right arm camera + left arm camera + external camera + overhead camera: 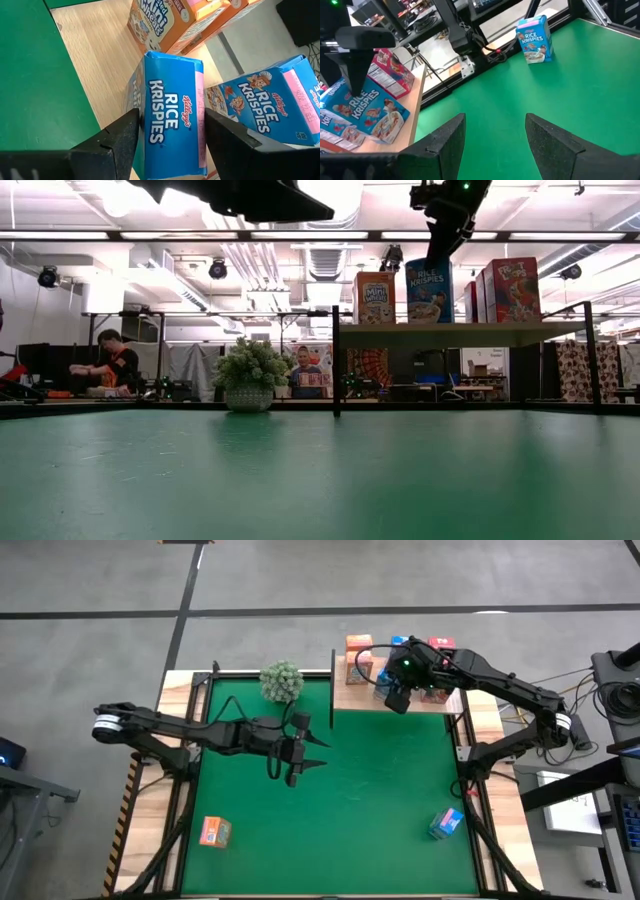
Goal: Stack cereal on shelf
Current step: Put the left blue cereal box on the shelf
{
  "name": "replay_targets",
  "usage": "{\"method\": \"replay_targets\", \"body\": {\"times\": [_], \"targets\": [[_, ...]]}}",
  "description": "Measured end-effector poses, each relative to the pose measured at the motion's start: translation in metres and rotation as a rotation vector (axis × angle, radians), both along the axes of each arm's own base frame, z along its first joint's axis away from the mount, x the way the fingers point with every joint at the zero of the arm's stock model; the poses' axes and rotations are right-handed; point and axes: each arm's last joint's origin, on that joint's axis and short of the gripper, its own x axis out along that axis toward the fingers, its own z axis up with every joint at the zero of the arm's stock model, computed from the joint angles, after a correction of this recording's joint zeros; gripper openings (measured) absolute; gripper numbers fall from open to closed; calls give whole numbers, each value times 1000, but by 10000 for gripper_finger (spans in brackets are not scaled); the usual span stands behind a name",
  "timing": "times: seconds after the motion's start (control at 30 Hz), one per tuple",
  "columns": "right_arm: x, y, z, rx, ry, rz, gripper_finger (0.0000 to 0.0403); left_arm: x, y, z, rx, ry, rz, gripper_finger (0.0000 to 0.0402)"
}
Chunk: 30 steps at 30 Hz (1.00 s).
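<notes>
From above, you see the right hand [399,700] over the shelf [352,692] at about one o'clock on the worktop [180,690], among the cereal boxes standing there. The left hand [297,755] hangs over the green mat [380,790] near its middle, fingers spread and holding nothing. An orange box [214,831] lies at eight o'clock on the mat, a blue box [446,823] at four o'clock, and the plant [281,681] sits at eleven o'clock.

At table height, you see a Mini-Wheats box [374,298], a Rice Krispies box [428,291] and a Froot Loops box [511,289] upright on the shelf, with the right hand just above the blue one.

From the left wrist, your open fingers [551,142] frame bare mat; the loose blue Rice Krispies box [535,39] stands well apart.

From the right wrist, the fingers [120,131] straddle a Rice Krispies box [172,115] on the shelf; you cannot tell whether they press it. A second Rice Krispies box [270,112] lies just beside it.
</notes>
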Motion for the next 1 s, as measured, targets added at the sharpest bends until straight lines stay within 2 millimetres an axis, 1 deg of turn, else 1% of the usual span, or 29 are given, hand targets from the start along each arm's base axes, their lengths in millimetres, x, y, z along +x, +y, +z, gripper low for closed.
{"method": "replay_targets", "body": {"times": [0.23, 0.53, 0.7, 0.83, 1.0], "targets": [[-1, -2, 0, 17, -22, -42, 216, -2, 0, 1, -14, 5, 5, 190], [-1, -2, 0, 18, -23, -43, 217, -2, 0, 0, -18, 14, 6, 190], [-1, -1, 5, 27, -63, -76, 220, -2, 0, 0, -18, 18, 6, 190], [-2, 0, 9, 65, -97, -90, 239, -2, 0, 0, -25, 22, 8, 190], [-2, 0, 11, 68, -101, -90, 271, -2, 0, 0, -25, 21, 8, 190]]}}
